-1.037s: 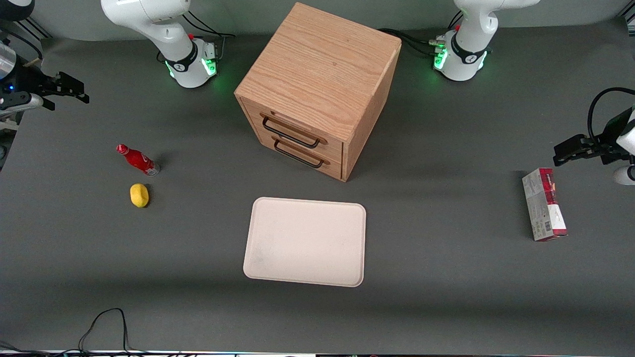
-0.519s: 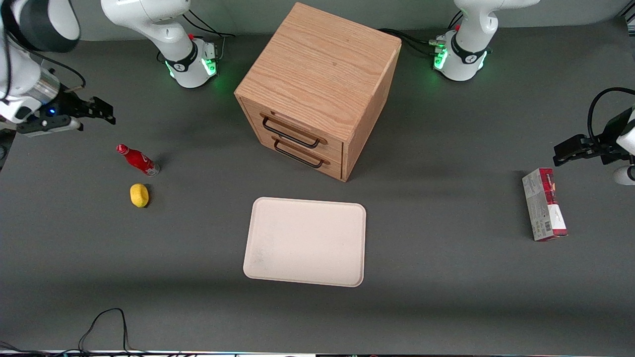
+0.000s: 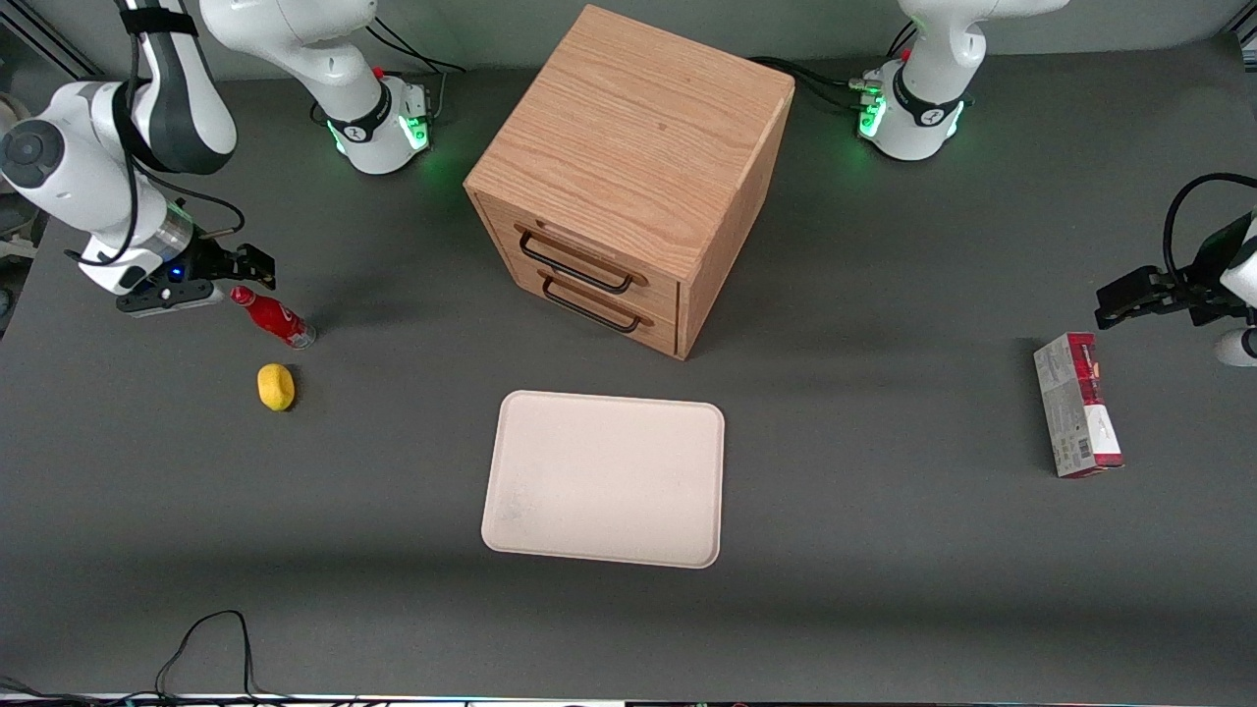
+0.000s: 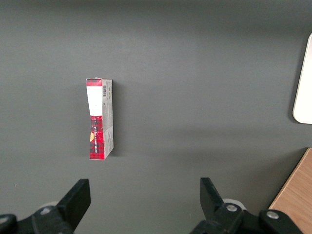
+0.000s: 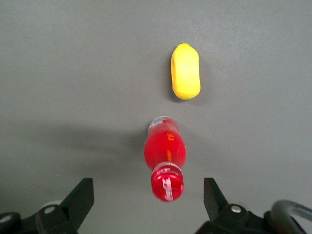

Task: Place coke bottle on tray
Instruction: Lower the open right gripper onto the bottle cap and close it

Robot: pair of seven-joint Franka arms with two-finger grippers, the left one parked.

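Even overhead light, soft shadows; gripper (image 3: pixel 253 263) nr bottle, pics sharp.

The coke bottle (image 5: pixel 165 156) looks like glossy plastic, its red body catching the light, the ribbed cap shiny too. Beside it the yellow lump (image 5: pixel 185 71) has a smooth, slightly waxy skin. The gripper (image 5: pixel 148 200), poised over the bottle with its fingers spread wide, is matt black plastic. The table (image 3: pixel 884 550) wears a dull dark grey covering. The tray (image 3: pixel 606 478) is pale and matt, faintly speckled. The cabinet (image 3: pixel 628 147) is grained wood with dark metal handles. The carton (image 4: pixel 100 118) looks like printed card.
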